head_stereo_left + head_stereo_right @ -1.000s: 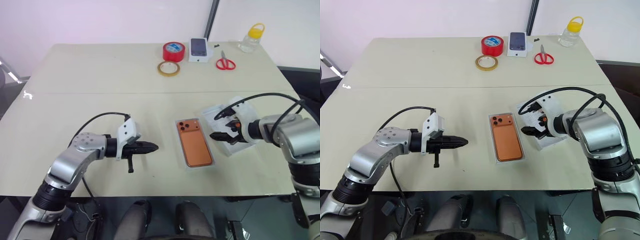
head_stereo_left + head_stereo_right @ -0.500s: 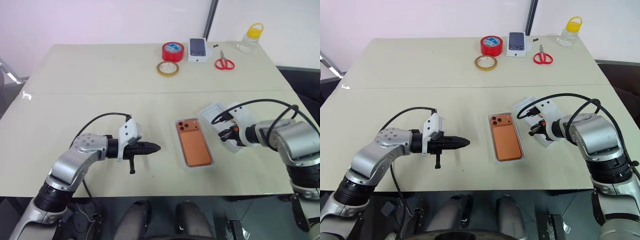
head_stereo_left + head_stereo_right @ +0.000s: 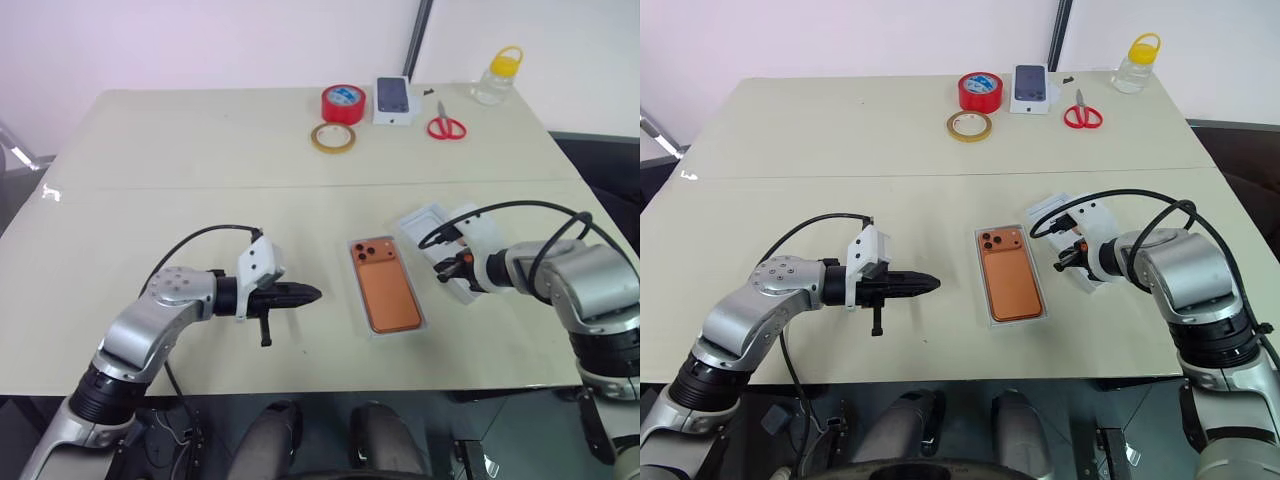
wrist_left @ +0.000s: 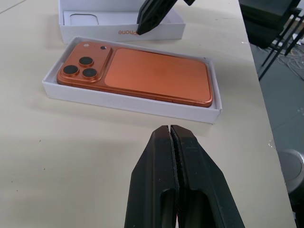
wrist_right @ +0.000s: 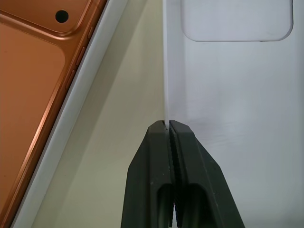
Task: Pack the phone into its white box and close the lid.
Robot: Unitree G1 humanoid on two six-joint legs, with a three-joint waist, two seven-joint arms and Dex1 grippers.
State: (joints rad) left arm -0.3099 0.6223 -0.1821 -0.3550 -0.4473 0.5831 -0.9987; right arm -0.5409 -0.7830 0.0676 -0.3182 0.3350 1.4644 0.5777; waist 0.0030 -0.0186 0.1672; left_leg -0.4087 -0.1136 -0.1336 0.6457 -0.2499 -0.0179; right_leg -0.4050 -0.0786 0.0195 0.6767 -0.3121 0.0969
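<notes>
Inside white box (image 4: pixel 128 102), orange phone (image 4: pixel 137 75), camera-side up

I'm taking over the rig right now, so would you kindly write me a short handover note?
Left hand: shut, empty, hovering over the table left of the white box.
Right hand: shut on the near wall of the lid, which lies open side up beside the box, with an insert inside.
Done: the phone lies in the box, cameras up.
Left: lift the lid, turn it over, seat it on the box.
</notes>
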